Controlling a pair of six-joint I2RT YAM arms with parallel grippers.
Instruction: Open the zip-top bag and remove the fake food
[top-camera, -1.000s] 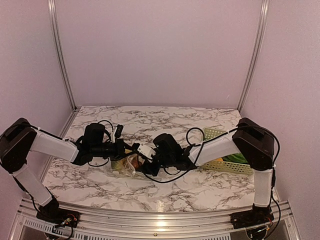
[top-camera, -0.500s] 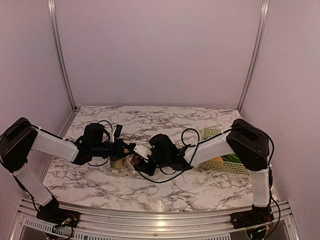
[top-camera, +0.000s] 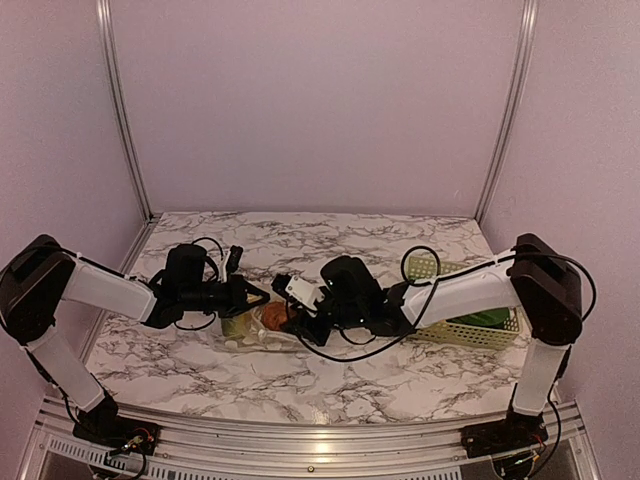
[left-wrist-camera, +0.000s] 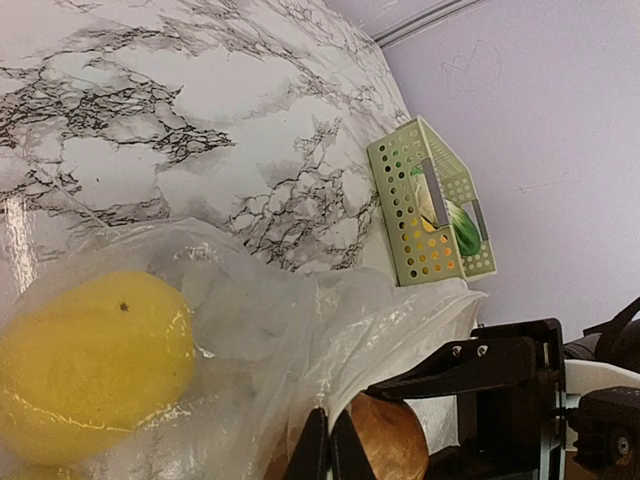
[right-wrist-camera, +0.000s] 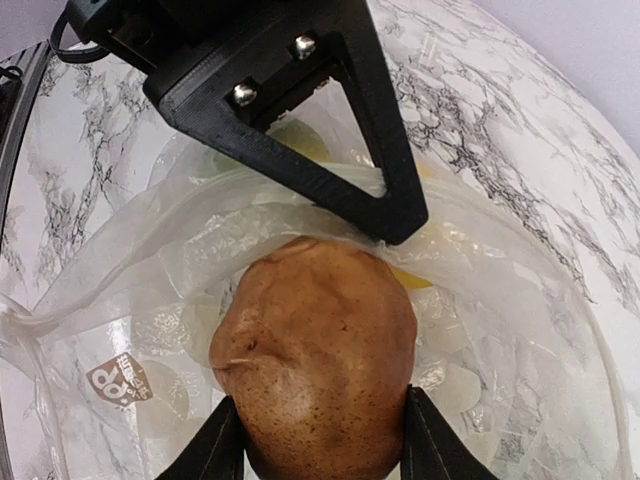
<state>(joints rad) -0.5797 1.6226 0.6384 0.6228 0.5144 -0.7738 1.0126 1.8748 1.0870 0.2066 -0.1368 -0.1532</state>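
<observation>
The zip-top bag (top-camera: 243, 333) lies on the marble between the arms, clear with white dots (right-wrist-camera: 500, 320). My left gripper (top-camera: 257, 297) is shut on the bag's edge, fingers pinching the plastic (left-wrist-camera: 330, 445). My right gripper (top-camera: 293, 318) is shut on a brown potato-like piece of fake food (right-wrist-camera: 315, 360), held at the bag's open mouth with a finger (right-wrist-camera: 222, 445) on each side. The left gripper's tip (right-wrist-camera: 400, 225) sits just beside the potato. A yellow lemon-like piece (left-wrist-camera: 85, 360) lies inside the bag. The potato also shows in the left wrist view (left-wrist-camera: 390, 440).
A pale yellow-green lattice basket (top-camera: 440, 332) stands at the right with green and orange pieces in it; it also shows in the left wrist view (left-wrist-camera: 405, 215). Walls close off the back and sides. Cables loop over both arms.
My right gripper has drawn back to the right with the brown piece, which now shows at the bag's mouth. The right arm's elbow swung right. The left gripper has held still.
</observation>
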